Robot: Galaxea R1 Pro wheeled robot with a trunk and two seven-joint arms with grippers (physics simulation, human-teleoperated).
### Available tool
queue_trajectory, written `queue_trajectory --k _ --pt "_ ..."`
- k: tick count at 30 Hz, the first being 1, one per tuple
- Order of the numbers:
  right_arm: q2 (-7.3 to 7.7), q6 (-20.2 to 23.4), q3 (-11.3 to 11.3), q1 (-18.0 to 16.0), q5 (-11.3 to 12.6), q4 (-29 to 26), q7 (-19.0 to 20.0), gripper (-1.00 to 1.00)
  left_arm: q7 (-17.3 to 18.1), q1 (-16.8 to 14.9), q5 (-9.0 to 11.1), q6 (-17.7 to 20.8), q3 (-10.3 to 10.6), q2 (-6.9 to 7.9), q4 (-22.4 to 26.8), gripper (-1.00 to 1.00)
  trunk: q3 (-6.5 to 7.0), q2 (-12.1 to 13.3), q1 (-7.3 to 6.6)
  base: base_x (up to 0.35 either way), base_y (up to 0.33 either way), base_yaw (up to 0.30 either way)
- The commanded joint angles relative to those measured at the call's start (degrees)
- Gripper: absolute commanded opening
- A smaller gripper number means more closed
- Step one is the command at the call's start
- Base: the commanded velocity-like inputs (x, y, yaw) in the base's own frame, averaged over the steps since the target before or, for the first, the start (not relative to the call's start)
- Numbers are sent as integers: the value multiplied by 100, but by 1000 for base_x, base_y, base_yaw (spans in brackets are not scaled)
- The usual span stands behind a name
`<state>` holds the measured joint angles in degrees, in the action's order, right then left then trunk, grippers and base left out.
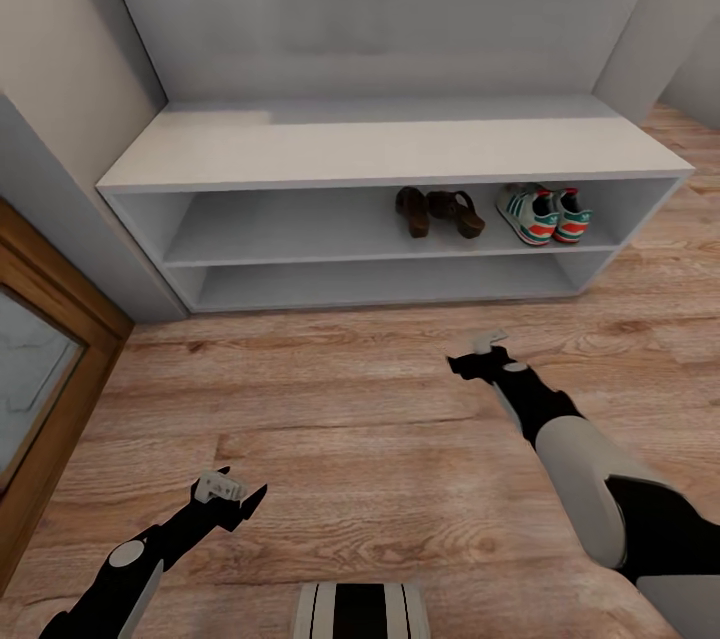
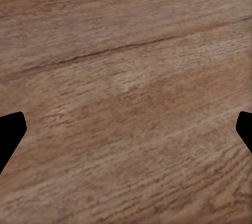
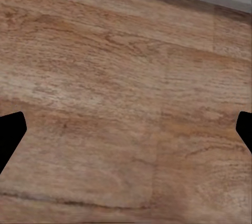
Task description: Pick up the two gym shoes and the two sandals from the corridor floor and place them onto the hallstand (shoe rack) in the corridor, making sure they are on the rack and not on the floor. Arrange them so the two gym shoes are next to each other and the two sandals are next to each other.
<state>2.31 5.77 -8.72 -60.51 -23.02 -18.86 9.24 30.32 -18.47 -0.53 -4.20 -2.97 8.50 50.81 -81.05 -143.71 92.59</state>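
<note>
Your sandals (image 1: pixel 439 212) and sneakers (image 1: pixel 543 213) sit paired on the rack (image 1: pixel 300 151) upper shelf; both grippers' fingers (image 2: pixel 11 132) released, over floor (image 1: pixel 350 419).

The hallstand's (image 1: pixel 400 154) back panel is cut off by the head view's top edge.

We see two white lace-up gym shoes (image 1: pixel 543 213) with green stripes and red-orange heels, side by side on the upper shelf of the low grey-white hallstand (image 1: pixel 390 151), beyond our right pincer (image 1: pixel 478 355). Two dark brown sandals (image 1: pixel 438 211) sit together just beside them, towards our left pincer (image 1: pixel 233 493).
</note>
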Motion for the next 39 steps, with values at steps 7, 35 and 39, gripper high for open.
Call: queue_trajectory --k 7,35,39 --pt "431 -248 -16 120 172 34 420 100 -5 0 2 0 -6 -7 -1 100 0 0 0 -1 0 0" --pt "1539 -1636 -1288 3180 968 -1565 1004 100 -7 1 58 -13 -810 -22 -53 100 0 0 0 0 0 0" --pt "1564 -1642 -1567 3452 974 -1799 1239 100 -4 1 55 -20 -922 -25 -62 100 0 0 0 0 0 0"
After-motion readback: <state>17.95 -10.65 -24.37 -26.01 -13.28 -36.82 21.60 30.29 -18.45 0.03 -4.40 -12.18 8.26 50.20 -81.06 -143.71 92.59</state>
